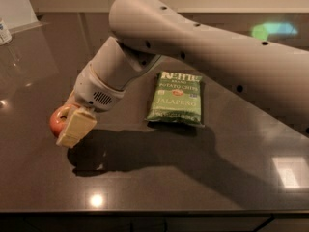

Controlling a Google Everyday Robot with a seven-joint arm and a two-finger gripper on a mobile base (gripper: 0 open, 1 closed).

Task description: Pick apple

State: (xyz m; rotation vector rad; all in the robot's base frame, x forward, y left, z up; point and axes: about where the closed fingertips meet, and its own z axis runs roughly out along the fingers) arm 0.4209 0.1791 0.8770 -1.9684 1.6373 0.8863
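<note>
The small red apple (56,120) is at the left of the dark countertop (159,178), held between my gripper's fingers. My gripper (62,129) is shut on the apple. Its cream near finger (76,126) covers the apple's right side and the far finger is hidden behind the fruit. The apple hangs a little above the counter, and its shadow falls apart from it, to the lower right. My grey arm (203,47) reaches in from the upper right across the counter.
A green jalapeño chip bag (176,98) lies flat in the middle of the counter, right of the gripper. A small white container (4,31) stands at the far left edge. The counter's front edge (154,210) runs along the bottom.
</note>
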